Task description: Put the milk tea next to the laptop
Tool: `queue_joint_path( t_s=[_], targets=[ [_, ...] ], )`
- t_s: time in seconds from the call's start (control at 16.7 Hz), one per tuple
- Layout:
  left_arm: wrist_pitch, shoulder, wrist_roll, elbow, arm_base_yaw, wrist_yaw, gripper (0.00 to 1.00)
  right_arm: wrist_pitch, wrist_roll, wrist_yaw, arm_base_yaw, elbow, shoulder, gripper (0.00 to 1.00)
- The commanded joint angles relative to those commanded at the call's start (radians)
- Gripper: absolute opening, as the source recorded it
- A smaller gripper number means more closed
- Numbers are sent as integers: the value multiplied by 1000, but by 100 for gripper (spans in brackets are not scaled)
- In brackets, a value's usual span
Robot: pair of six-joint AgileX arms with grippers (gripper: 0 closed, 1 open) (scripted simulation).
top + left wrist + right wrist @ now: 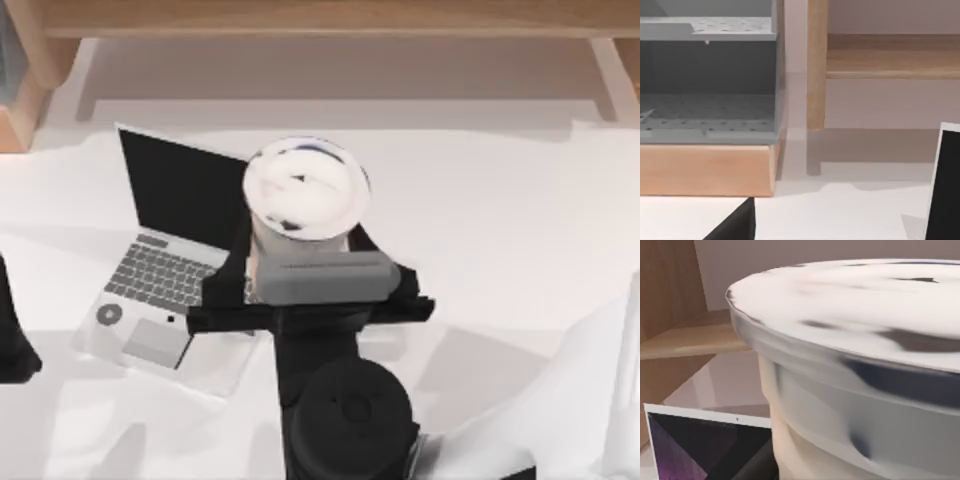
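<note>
Now the right gripper [300,262] is closed around the milk tea [306,188], just right of the laptop [165,265] on the counter [500,230]. Left arm is parked at the counter's left edge.

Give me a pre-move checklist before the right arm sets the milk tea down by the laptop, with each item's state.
1. Right gripper at the milk tea: ok.
2. Finger closure on the cup: cannot tell.
3. Cup upright, lid on: ok.
4. Cup beside the laptop, at its right edge: ok.
5. Cup base resting on the table: cannot tell, hidden.
6. Left arm parked at the table's left edge, away from the cup: ok.
</note>
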Motion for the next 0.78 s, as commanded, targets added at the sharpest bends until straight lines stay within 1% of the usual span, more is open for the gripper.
queue_joint_path(
  t_s=[0.48, 0.78],
  targets=[
    [0, 0, 0, 0, 0, 0, 100, 69, 15, 24, -34, -48, 26, 0],
    [0, 0, 0, 0, 0, 0, 100, 12, 27, 33, -90, -50, 85, 0]
  ],
)
